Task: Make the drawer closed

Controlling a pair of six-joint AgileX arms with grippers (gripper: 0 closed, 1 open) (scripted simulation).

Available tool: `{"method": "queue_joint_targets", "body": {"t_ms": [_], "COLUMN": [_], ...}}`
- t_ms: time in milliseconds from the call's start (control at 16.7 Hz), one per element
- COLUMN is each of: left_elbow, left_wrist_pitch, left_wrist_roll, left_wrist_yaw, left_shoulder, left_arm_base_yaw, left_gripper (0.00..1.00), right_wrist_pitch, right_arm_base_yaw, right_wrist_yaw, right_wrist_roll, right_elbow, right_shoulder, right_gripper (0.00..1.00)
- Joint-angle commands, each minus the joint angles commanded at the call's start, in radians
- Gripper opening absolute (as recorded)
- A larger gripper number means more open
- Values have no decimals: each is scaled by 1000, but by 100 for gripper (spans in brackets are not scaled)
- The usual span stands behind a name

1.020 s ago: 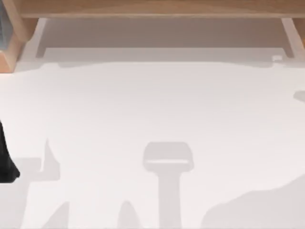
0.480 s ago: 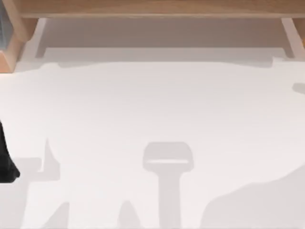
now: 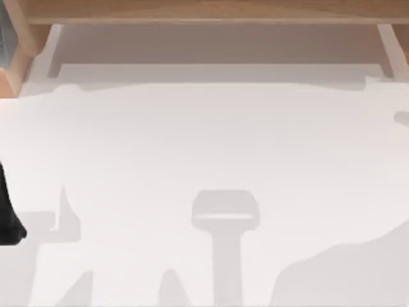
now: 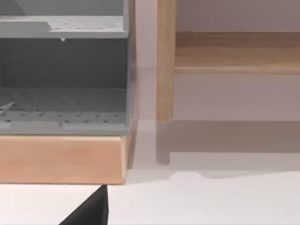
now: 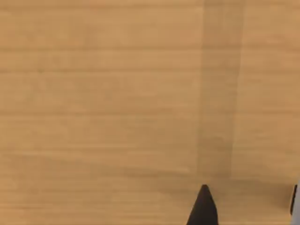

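Note:
No pulled-out drawer shows in the top view, only a grey shadow at the table's far edge. Above it runs the light-wood furniture (image 3: 211, 10). A dark part of my left arm (image 3: 6, 217) sits at the table's left edge. One dark fingertip (image 4: 91, 211) of the left gripper appears in the left wrist view. My right gripper (image 5: 248, 206) faces a light-wood panel (image 5: 117, 93) close up, its two fingertips spread apart with nothing between them.
A grey perforated shelf unit (image 4: 63, 75) in a wood frame (image 4: 61, 159) stands at the far left, beside a light-wood post (image 4: 165, 61). The white table (image 3: 204, 147) carries grey shadows of the arms and camera.
The shadow at the table's lower right has crept a little up and left. The left arm has not visibly moved.

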Motion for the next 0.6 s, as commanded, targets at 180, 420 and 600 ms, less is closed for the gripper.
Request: {"method": "queue_joint_targets", "body": {"t_ms": [180,420,600], "left_elbow": [0,0,0], "left_wrist_pitch": [0,0,0], "left_wrist_roll": [0,0,0], "left_wrist_yaw": [0,0,0], "left_shoulder": [0,0,0], "left_arm_base_yaw": [0,0,0], "left_gripper": [100,100,100], "right_wrist_pitch": [0,0,0], "right_arm_base_yaw": [0,0,0], "right_wrist_yaw": [0,0,0], "right_wrist_roll": [0,0,0], "right_elbow": [0,0,0], "right_shoulder": [0,0,0], "right_gripper": [90,100,100]}}
